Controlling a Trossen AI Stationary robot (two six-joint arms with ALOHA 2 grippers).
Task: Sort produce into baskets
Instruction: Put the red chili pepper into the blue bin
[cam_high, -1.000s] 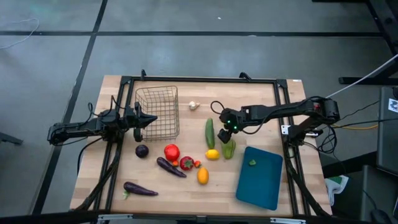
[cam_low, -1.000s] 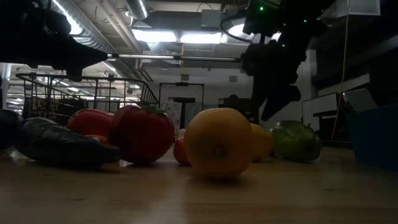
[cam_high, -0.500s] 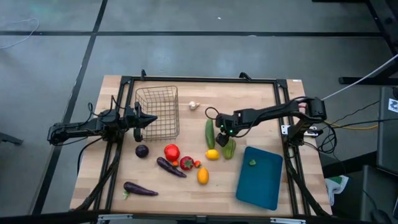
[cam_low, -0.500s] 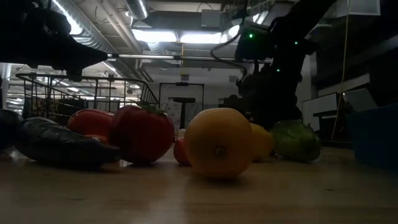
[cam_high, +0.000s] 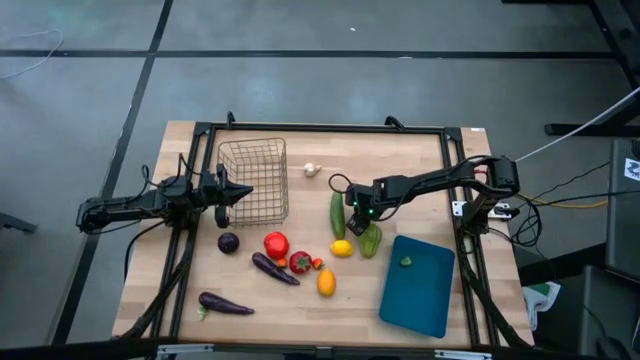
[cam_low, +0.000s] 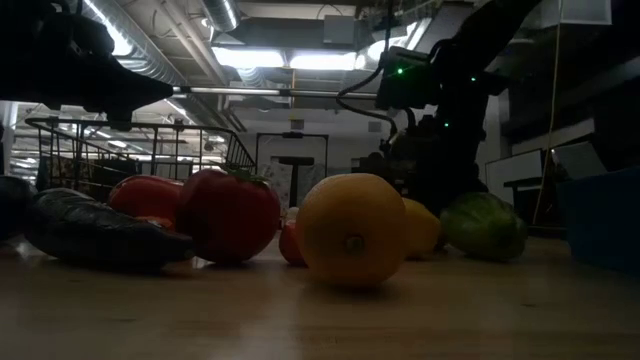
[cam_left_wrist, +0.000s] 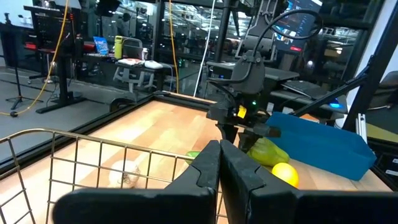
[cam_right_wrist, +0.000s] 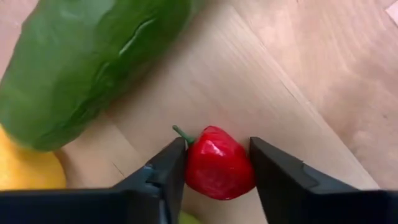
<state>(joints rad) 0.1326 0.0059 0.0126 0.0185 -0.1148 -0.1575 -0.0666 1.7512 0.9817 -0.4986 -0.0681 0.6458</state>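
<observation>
A small red fruit with a green stalk (cam_right_wrist: 217, 163) lies on the wooden table between the green cucumber (cam_high: 338, 213) and the green pepper (cam_high: 370, 239). My right gripper (cam_high: 357, 222) is down over it and shut on it, hiding it in the high view. A yellow lemon (cam_high: 342, 248) lies just near of it. Red tomatoes (cam_high: 276, 243), an orange (cam_high: 326, 282), dark eggplants (cam_high: 273, 268) and white garlic (cam_high: 312, 169) rest on the table. My left gripper (cam_high: 222, 190) hovers shut beside the wire basket (cam_high: 253, 180). The teal tray (cam_high: 418, 290) lies at the near right. My right gripper pinches the small red fruit by its two opposite sides (cam_right_wrist: 194, 165) between its two fingers (cam_right_wrist: 273, 171). The fingers come steeply from above, slanting in from the table's right. The fruit sits on the wood, its stalk beside one finger.
A small green piece (cam_high: 405, 262) lies on the teal tray. A black frame (cam_high: 320, 128) runs around the tabletop. Bare wood shows at the far right and along the near edge. In the low view, the orange (cam_low: 352, 228) and a tomato (cam_low: 230, 213) stand in front.
My right gripper has come down toward the table between the cucumber and the pepper, tipping more steeply downward, and now stands low over the wood. The left arm has kept still.
</observation>
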